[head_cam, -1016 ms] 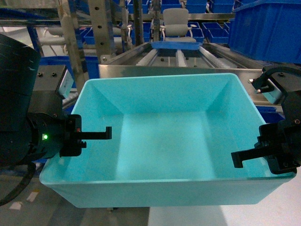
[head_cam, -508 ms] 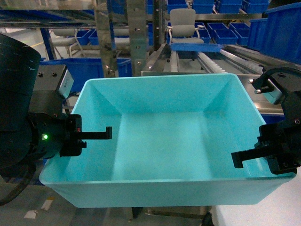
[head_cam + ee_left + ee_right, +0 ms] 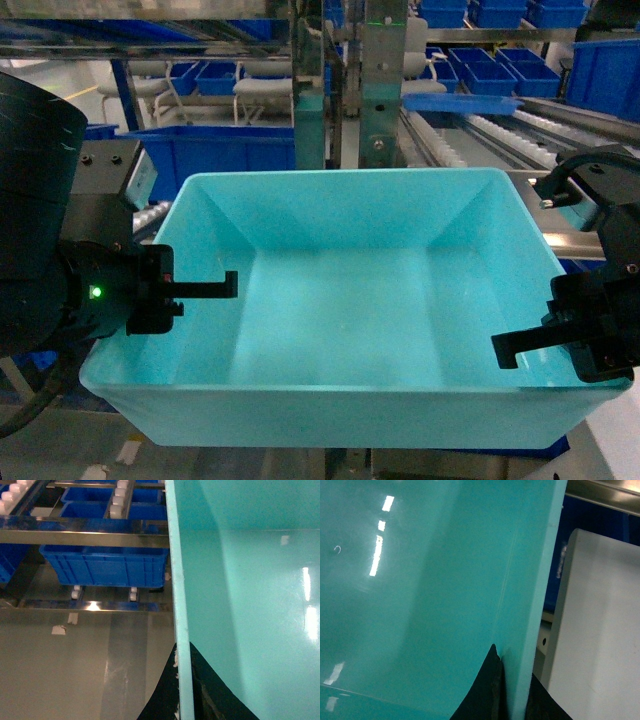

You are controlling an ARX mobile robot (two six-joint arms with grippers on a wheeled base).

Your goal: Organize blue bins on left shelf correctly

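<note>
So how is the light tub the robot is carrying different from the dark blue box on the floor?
The turquoise tub is pale with smooth walls; the dark blue crate is deep blue with ribbed sides. The tub is held up by the left pincer and right pincer; the crate sits low on small wheels. Both are rectangular plastic bins.

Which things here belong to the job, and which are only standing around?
Part of the job:
- turquoise tub, empty, held at both side walls
- left gripper, clamped on the tub's left rim
- right gripper, clamped on the right rim

Standing around:
- steel rack behind the tub
- dark blue crates on the rollers
- white chairs far back
</note>
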